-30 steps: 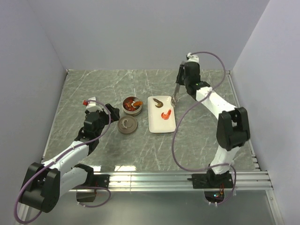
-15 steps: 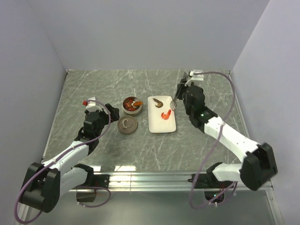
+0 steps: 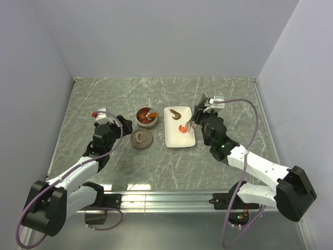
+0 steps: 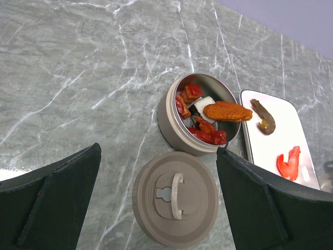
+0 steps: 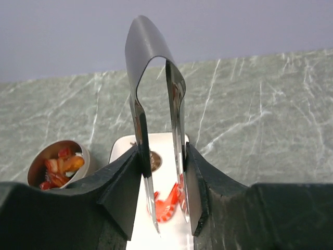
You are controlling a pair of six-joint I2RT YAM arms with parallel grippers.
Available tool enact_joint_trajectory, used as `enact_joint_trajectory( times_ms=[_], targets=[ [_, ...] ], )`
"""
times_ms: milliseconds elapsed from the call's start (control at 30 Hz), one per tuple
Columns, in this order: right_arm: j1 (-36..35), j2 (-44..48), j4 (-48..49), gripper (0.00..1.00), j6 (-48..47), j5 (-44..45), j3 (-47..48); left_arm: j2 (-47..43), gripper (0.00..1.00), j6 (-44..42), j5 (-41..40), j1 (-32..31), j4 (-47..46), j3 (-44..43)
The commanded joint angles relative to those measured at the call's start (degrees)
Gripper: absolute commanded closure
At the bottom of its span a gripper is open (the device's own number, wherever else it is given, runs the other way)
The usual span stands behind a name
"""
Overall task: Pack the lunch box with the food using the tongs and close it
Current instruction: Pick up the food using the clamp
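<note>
Grey marble tabletop (image 3: 104,99), lilac walls. R tool (image 5: 162,156) clamps the tongs (image 5: 140,120) mid-length; tips still above red shrimp (image 5: 166,205) on white plate (image 3: 171,139). L tool (image 4: 158,151) spread wide, empty, near lid (image 4: 176,198). Open lunch box (image 4: 171,125) w/ food (image 4: 227,111) sits just left of plate.
</note>
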State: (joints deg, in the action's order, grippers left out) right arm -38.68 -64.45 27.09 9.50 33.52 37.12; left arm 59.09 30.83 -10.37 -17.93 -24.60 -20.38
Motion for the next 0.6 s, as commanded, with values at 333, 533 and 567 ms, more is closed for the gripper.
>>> enact_joint_trajectory(
  times_ms=[333, 533, 567],
  targets=[
    [-10.18, -9.99, 12.72, 0.54, -1.94, 22.35, 3.39, -0.38, 0.01, -0.24, 0.35, 0.18, -2.56, -1.15],
    [-12.83, -16.49, 19.3, 0.54, -4.48, 30.98, 5.59, -0.73, 0.01, -0.33, 0.7, 0.18, -2.73, -0.98],
    [-13.26, -17.98, 20.01, 0.54, -4.49, 32.65, 5.94, -0.73, 0.01, -0.33, 0.79, 0.18, -2.73, -0.89]
  ],
)
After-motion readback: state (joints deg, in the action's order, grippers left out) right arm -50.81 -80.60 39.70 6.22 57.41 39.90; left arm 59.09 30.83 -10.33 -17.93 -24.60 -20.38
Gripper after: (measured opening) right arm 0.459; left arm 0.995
